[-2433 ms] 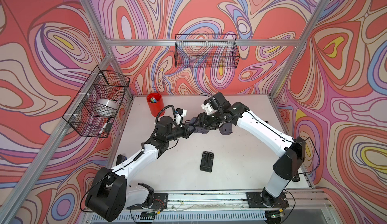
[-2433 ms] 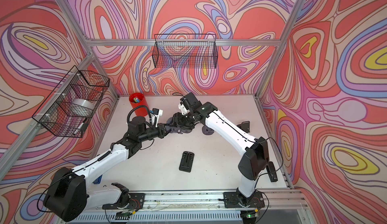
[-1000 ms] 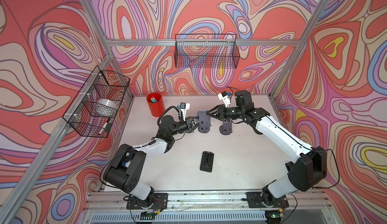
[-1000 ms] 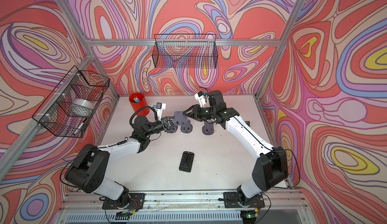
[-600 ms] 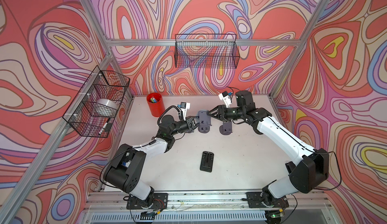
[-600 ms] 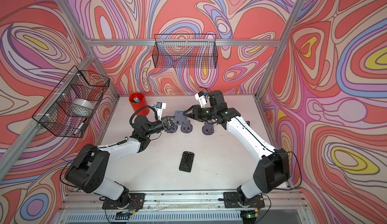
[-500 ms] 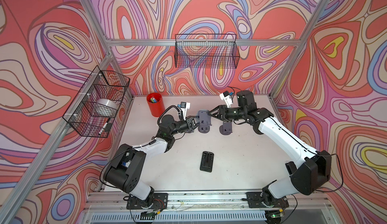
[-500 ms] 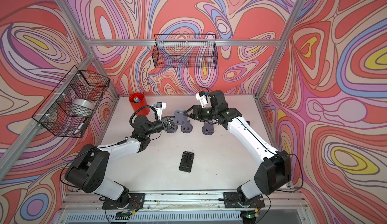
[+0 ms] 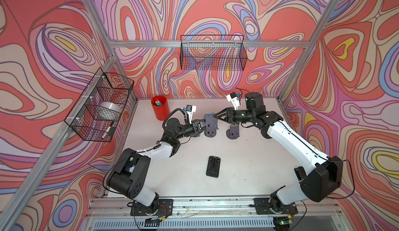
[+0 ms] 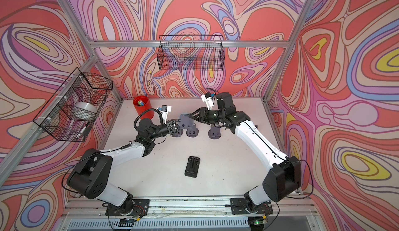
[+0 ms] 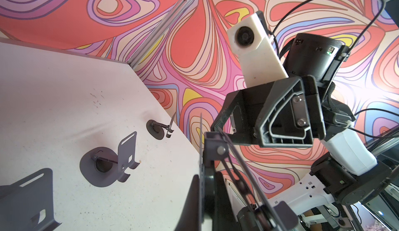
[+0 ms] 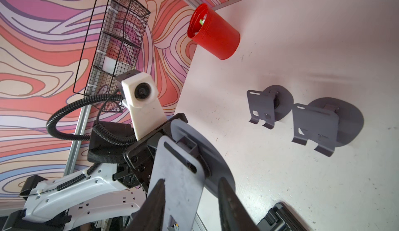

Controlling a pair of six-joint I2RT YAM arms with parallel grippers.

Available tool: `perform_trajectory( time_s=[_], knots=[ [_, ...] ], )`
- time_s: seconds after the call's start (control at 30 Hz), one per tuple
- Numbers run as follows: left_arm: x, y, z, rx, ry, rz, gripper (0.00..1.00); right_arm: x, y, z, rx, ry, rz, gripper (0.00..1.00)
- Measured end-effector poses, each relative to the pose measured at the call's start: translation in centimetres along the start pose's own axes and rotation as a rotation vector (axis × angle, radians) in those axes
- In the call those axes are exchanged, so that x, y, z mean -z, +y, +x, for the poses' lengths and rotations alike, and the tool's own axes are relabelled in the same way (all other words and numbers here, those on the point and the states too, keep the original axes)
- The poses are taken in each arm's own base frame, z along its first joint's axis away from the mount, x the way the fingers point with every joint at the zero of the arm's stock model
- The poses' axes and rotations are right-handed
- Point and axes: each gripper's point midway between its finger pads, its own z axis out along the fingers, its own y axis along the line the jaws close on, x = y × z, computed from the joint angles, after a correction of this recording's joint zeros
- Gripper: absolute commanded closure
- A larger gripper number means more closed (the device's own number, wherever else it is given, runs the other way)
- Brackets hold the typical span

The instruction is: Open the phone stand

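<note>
Right, table [image 9: 248, 165] carries two other stands [image 9: 232, 130], already unfolded, near held one. Left gripper [image 9: 197, 127] is clamped shut on round base of phone stand [image 12: 179, 165], holding it in air between both arms. Plate's long axis runs toward right gripper [image 12: 191, 180]. Its fingers [image 12: 226, 197] stand parted, straddling plate's free end, one clear of edge. I judge right arm is the one to swing plate.

White arms [image 9: 289, 139] carry black joints [image 9: 319, 180] and cables [image 12: 75, 105]
</note>
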Motion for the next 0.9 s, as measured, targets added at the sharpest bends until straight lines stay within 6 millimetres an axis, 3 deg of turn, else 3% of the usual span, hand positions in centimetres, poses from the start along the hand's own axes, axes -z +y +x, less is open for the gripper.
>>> perform_trajectory(
  time_s=[0.9],
  knots=[
    [-1.0,-1.1,-1.3,0.035,0.009,0.032,1.00,-1.2,1.4,-1.2,0.099,-0.028,-0.202,0.77]
  ],
)
